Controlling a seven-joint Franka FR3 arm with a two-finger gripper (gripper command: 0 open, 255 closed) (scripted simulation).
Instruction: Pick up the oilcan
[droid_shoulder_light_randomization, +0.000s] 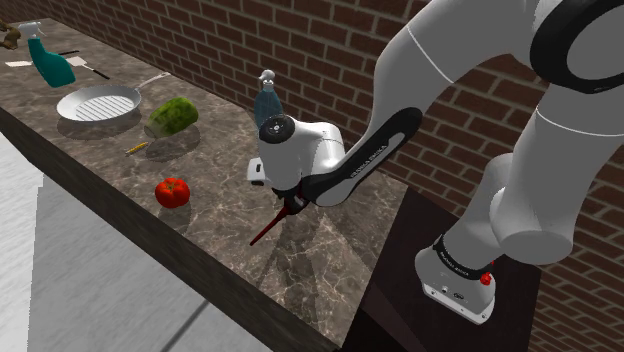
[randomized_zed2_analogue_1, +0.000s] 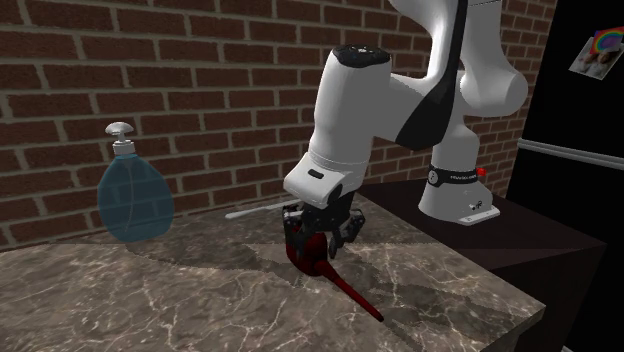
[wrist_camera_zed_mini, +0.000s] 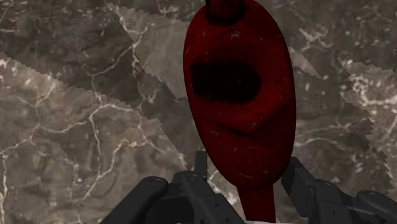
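Oilcan (randomized_zed2_analogue_1: 304, 250): dark red, rounded body with a long thin spout. It lies on the dark marble counter (droid_shoulder_light_randomization: 220, 215), toward the end nearest the stand (droid_shoulder_light_randomization: 400, 312) and near the front edge. In the second exterior view the body sits directly under the hand. The spout slants down toward that view's right, its tip at the counter top. I cannot tell whether the body is clear of the stone.

Gripper (wrist_camera_zed_mini: 248, 167): pointing down over the can. In the wrist view the two black fingers (wrist_camera_zed_mini: 308, 188) stand apart, one on each side of the can's narrower end, so the can is between them but not yet clasped (a gap shows beside the left finger).

Also on the counter:
- A translucent blue soap dispenser (droid_shoulder_light_randomization: 266, 103) stands far back against the brick wall (droid_shoulder_light_randomization: 200, 40), just beyond the arm.
- A red tomato (droid_shoulder_light_randomization: 172, 191) lies to the shoulder view's left of the can, well apart.
- Farther left are a lumpy green vegetable (droid_shoulder_light_randomization: 172, 116), a grey ridged pan (droid_shoulder_light_randomization: 98, 102) and a teal spray bottle (droid_shoulder_light_randomization: 48, 62).
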